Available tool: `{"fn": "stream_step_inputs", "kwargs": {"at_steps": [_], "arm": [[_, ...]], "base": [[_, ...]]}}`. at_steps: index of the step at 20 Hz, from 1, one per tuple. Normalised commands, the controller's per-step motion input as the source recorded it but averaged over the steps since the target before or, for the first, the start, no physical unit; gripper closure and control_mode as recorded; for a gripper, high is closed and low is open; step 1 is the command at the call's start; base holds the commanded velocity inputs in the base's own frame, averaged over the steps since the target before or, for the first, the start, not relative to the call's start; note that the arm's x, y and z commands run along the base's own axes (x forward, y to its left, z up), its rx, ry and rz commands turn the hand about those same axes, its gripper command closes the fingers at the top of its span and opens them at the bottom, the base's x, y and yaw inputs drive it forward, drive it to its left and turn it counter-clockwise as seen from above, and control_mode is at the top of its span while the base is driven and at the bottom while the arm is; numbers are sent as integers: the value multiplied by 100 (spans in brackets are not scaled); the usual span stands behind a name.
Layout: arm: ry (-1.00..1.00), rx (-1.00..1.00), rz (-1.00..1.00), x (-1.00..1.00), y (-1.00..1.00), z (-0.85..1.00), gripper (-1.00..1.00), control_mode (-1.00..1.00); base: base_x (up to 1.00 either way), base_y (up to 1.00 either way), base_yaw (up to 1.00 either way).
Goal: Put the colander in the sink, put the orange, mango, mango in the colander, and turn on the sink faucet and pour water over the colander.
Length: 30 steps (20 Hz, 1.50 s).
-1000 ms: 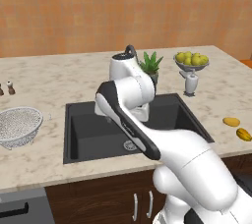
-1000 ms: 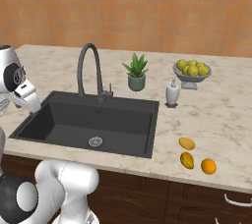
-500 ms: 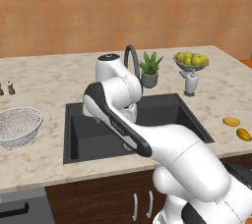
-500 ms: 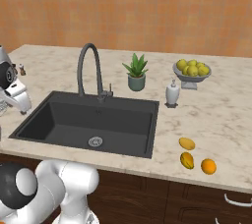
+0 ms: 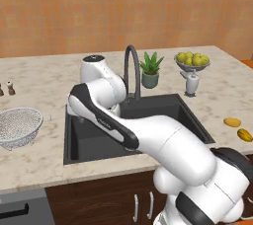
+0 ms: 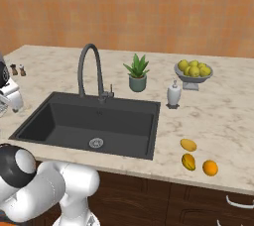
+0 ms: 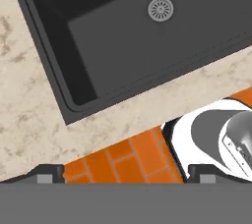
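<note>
Below the gripper (image 7: 122, 173), black sink (image 7: 147, 41) with silver drain; speckled mesh colander (image 5: 19, 126) sits on counter (image 5: 44, 160) beside sink; jaw state can't tell; no legible writing.

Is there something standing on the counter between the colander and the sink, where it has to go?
Nothing visible does. The colander sits on the counter left of the sink, with only bare marble between them. The basin holds nothing but its drain.

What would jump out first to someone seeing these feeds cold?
The big black sink in the middle of the counter, under the arched faucet. Then the colander on the counter left of it, and the orange and two mangos lying right of the basin.
</note>
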Motion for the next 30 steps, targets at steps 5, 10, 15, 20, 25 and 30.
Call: {"fn": "stream_step_inputs", "kwargs": {"at_steps": [5, 10, 15, 20, 25, 30], "arm": [[0, 4, 0, 29, 60, 0, -100, -100], [1, 18, 5, 24, 53, -9, -100, -100], [1, 13, 3, 26, 51, -21, -100, -100], [7, 7, 0, 29, 38, -22, -100, -100], [5, 2, 0, 31, 40, -12, -100, -100], [3, -7, -1, 27, 41, -12, -100, -100]], "base": [[0, 0, 0], [0, 0, 0], [0, 0, 0], [0, 0, 0], [0, 0, 0], [0, 0, 0]]}}
